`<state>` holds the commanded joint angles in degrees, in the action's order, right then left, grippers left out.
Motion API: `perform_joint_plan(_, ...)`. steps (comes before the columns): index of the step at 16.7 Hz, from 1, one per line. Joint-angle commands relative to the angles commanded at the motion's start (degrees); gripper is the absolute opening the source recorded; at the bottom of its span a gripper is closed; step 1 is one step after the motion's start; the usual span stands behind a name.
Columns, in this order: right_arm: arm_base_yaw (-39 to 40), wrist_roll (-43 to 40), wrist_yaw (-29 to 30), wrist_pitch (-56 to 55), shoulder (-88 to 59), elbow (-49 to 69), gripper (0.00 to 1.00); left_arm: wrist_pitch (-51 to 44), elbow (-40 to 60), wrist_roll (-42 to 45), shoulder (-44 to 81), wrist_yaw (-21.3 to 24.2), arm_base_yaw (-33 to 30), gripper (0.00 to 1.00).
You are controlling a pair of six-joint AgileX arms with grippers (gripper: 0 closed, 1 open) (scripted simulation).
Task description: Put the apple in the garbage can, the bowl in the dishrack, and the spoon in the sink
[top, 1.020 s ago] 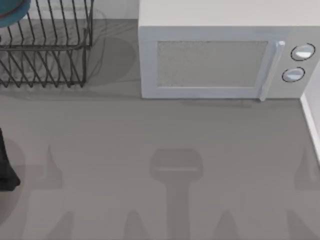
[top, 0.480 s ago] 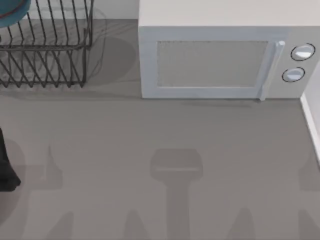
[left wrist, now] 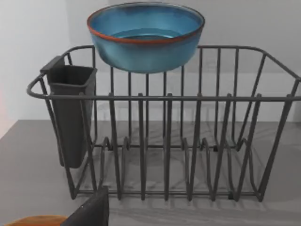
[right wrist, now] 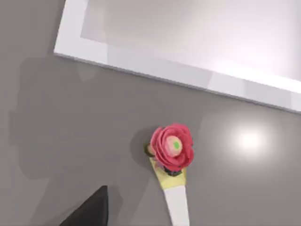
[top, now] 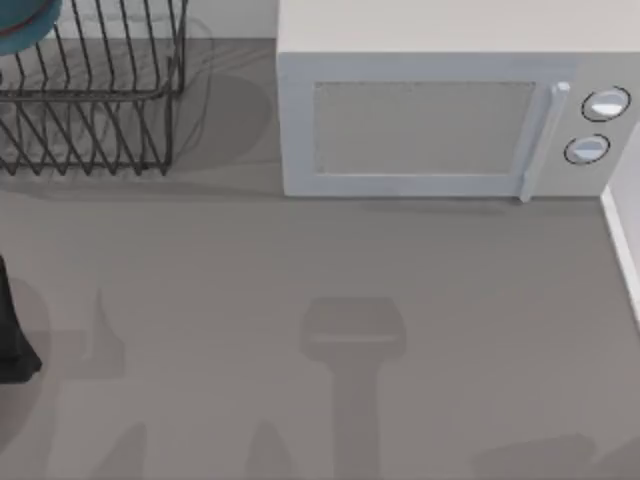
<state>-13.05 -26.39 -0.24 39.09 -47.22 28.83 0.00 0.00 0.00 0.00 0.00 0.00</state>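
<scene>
- Blue-teal glaze with an orange-brown rim marks the bowl [left wrist: 146,35], which my left wrist view shows at the top of the dishrack [left wrist: 164,141], above the upright dividers, its lower wall in front of the back upper wires.
- From above, the same bowl [top: 25,25] sits at the far-left corner of the table [top: 300,280], inside the black wire dishrack [top: 95,100].
- A dark utensil cup [left wrist: 70,113] hangs on one end of the rack.
- My left arm [top: 12,330] shows as a dark shape at the table's left edge, nearer than the rack; whether my left gripper is spread or closed I cannot tell, as just one dark piece of it shows at the edge of its wrist view.
- My right wrist camera looks down at a spoon [right wrist: 171,160] with a red rose-shaped end and a pale handle, lying on grey surface near a white-framed edge [right wrist: 155,66].
- My right gripper's state I cannot tell either.
- A white microwave [top: 450,110] stands at the back right of the table.
</scene>
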Motion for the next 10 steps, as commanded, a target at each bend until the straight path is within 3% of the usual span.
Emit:
perform_joint_plan(5,-5.5,-10.6,0.1,15.7,-18.8,11.8,1.00,0.0,0.0,0.0,0.0,0.0,0.0,1.00)
perform_joint_plan(10,-8.0,-15.5,0.1,22.6,-27.2,17.6,1.00,0.0,0.0,0.0,0.0,0.0,0.0,1.00)
